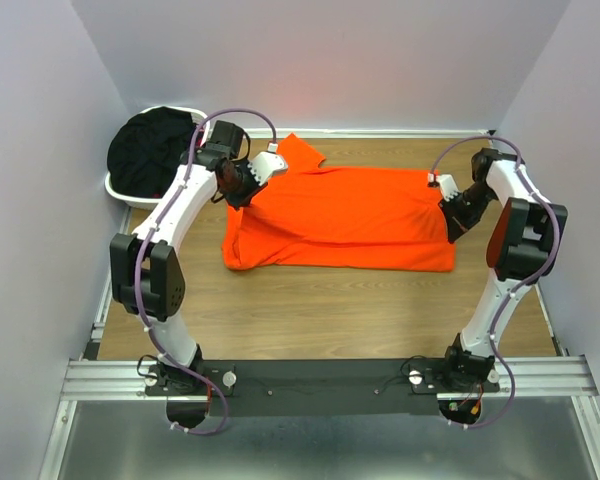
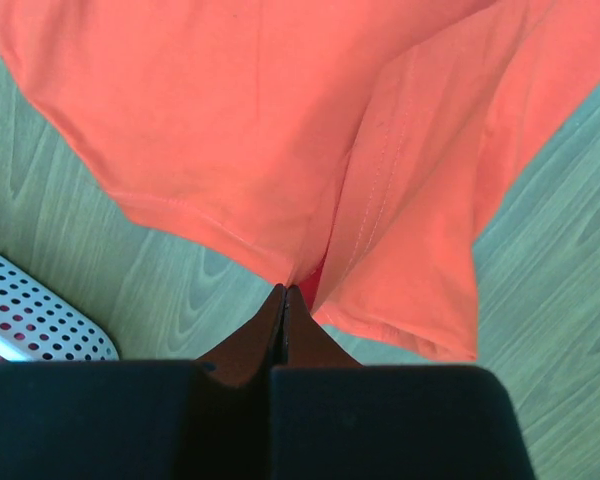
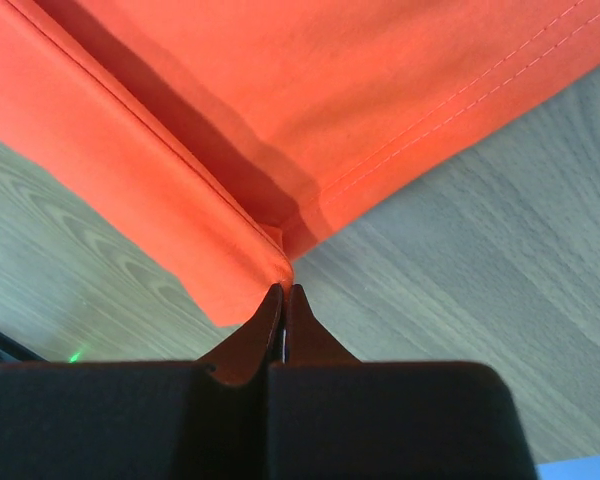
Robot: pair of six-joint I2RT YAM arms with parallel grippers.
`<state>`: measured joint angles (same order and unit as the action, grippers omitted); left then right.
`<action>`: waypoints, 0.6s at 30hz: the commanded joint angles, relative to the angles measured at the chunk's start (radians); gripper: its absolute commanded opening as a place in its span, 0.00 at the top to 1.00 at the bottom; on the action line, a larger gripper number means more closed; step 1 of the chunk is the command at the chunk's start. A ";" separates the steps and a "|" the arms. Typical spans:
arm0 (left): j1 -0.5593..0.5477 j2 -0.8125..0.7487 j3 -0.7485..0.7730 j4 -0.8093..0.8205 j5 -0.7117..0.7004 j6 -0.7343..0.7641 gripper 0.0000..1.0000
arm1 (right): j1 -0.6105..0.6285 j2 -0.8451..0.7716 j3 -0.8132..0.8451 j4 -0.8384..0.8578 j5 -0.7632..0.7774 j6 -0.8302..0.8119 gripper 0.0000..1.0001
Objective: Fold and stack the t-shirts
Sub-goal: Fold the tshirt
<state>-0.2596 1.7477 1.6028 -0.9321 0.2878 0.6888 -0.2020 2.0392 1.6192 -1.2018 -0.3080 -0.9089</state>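
The bright orange t-shirt (image 1: 340,215) lies spread across the middle of the wooden table, with a long fold along its near edge and one sleeve (image 1: 302,152) sticking out at the back left. My left gripper (image 1: 248,190) is shut on its left end; in the left wrist view the cloth (image 2: 280,120) runs straight out of the closed tips (image 2: 285,290). My right gripper (image 1: 450,215) is shut on the shirt's right edge; the folded corner (image 3: 230,200) meets the closed tips (image 3: 283,288). Black shirts (image 1: 150,150) fill the basket.
The white plastic laundry basket (image 1: 120,190) stands at the back left by the wall; its perforated side shows in the left wrist view (image 2: 30,312). Bare wood table (image 1: 330,310) lies between the shirt and the arm bases. Walls close in on three sides.
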 commanded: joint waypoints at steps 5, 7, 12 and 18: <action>0.010 0.064 0.012 0.050 -0.021 0.018 1.00 | -0.005 0.049 0.044 0.028 -0.022 0.036 1.00; 0.011 0.084 0.026 0.059 -0.025 0.020 0.99 | -0.004 0.056 0.048 0.036 -0.020 0.045 0.99; 0.045 0.101 0.069 0.043 -0.018 0.017 0.59 | -0.004 0.082 0.079 0.047 -0.026 0.090 0.94; 0.135 -0.005 -0.039 -0.103 0.117 0.070 0.43 | -0.004 0.082 0.074 0.045 -0.025 0.093 0.93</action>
<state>-0.1635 1.8244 1.6218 -0.9207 0.3229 0.7170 -0.2020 2.1021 1.6752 -1.1698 -0.3115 -0.8349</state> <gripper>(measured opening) 0.551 0.071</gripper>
